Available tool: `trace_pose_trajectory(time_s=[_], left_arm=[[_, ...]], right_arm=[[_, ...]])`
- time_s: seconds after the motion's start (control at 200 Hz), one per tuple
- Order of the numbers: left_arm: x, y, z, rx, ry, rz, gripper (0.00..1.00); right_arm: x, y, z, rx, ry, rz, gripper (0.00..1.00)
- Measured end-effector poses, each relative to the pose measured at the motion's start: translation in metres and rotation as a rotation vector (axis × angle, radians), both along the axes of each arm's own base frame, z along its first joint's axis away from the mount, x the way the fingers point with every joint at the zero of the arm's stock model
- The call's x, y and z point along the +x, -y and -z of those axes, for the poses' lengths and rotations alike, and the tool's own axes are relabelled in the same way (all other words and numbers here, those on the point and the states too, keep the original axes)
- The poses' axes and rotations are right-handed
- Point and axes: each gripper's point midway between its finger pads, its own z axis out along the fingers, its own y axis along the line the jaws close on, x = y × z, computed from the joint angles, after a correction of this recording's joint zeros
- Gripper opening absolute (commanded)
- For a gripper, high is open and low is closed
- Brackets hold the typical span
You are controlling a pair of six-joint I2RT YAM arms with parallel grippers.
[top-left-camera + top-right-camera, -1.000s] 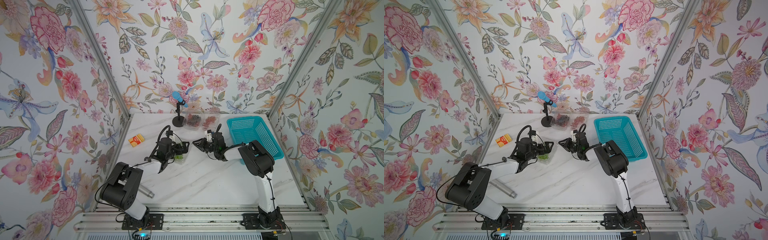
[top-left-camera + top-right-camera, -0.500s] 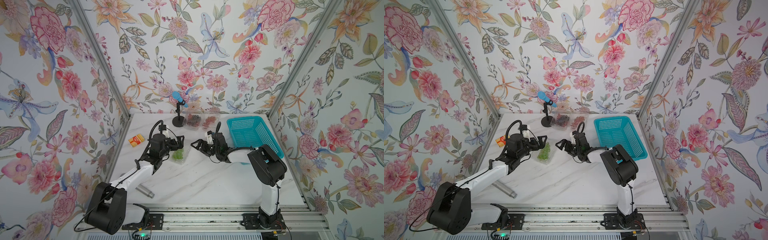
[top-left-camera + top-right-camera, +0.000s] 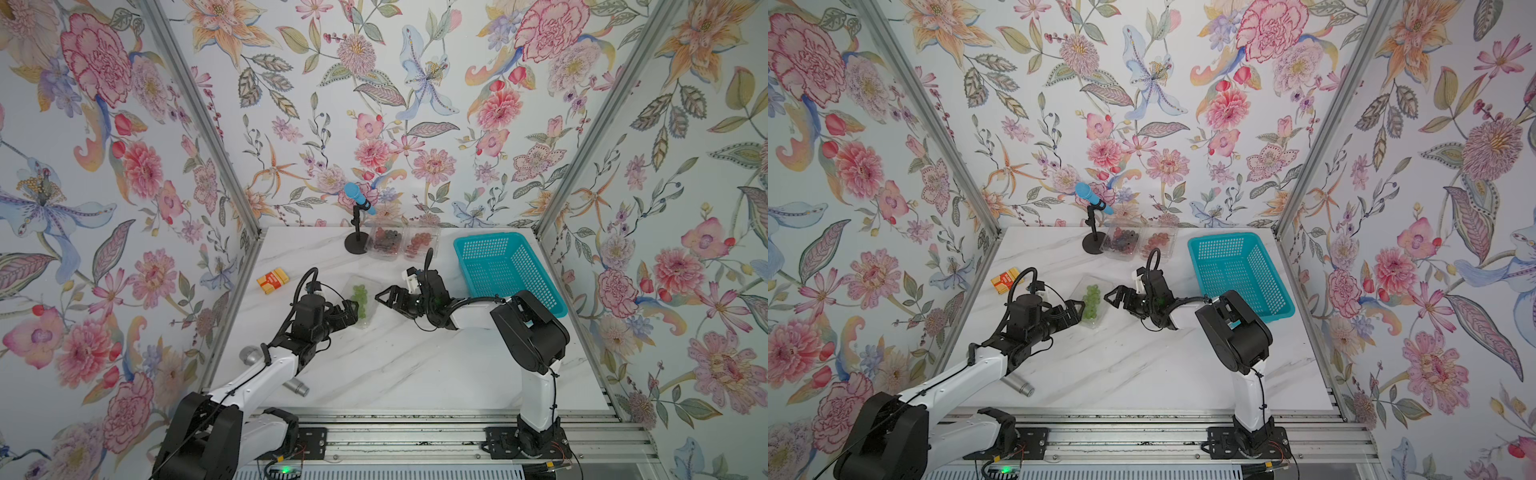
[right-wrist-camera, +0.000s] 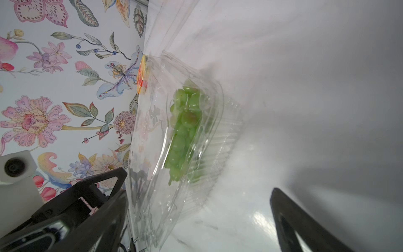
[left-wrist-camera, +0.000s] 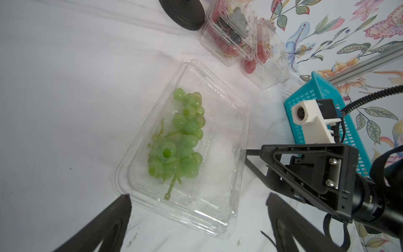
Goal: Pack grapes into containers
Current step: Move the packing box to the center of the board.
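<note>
Green grapes (image 3: 360,297) (image 3: 1091,300) (image 5: 181,139) (image 4: 183,131) lie in a clear container (image 3: 365,323) (image 5: 218,205) mid-table, its lid down over them. My left gripper (image 3: 351,313) (image 3: 1077,312) (image 5: 198,203) is open, its fingers above the table at the container's left side. My right gripper (image 3: 384,297) (image 3: 1113,296) (image 4: 198,196) is open just right of it, holding nothing. Two more containers stand at the back, one with dark grapes (image 3: 384,239) (image 3: 1121,241), one with red grapes (image 3: 419,240) (image 3: 1158,241).
A teal basket (image 3: 505,270) stands at the right. A blue microphone (image 3: 357,198) on a black stand is at the back beside the containers. An orange box (image 3: 272,280) lies at the left edge. A metal cylinder (image 3: 297,386) lies under the left arm.
The right gripper's jaws have spread wide and it has drifted a little toward the front of the table. The left arm has drawn back a little, uncovering the container.
</note>
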Motion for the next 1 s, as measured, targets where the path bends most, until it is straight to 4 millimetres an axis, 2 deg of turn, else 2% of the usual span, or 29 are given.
trace_pose_trajectory(time_s=[0.235,0.445,0.61,0.816,0.906,0.996], left_arm=[[0.000,0.000,0.019,-0.018,-0.057,-0.021,1.00],[0.013,0.005,0.041,-0.010,-0.099,-0.026,1.00],[0.052,0.021,0.032,-0.027,-0.065,-0.017,1.00],[0.111,0.047,0.014,-0.052,0.015,0.013,1.00],[0.124,0.052,0.009,-0.048,0.038,0.020,1.00],[0.129,0.053,0.004,-0.033,0.058,0.032,1.00]], right_arm=[[0.005,0.005,0.000,0.002,-0.001,0.012,1.00],[0.005,0.013,0.007,-0.007,-0.015,0.024,1.00],[0.003,0.019,0.014,-0.017,-0.029,0.032,1.00],[0.008,0.034,0.009,-0.018,-0.029,0.058,1.00],[0.011,0.047,0.003,-0.031,-0.023,0.079,1.00],[0.019,0.065,-0.007,-0.055,-0.001,0.111,1.00]])
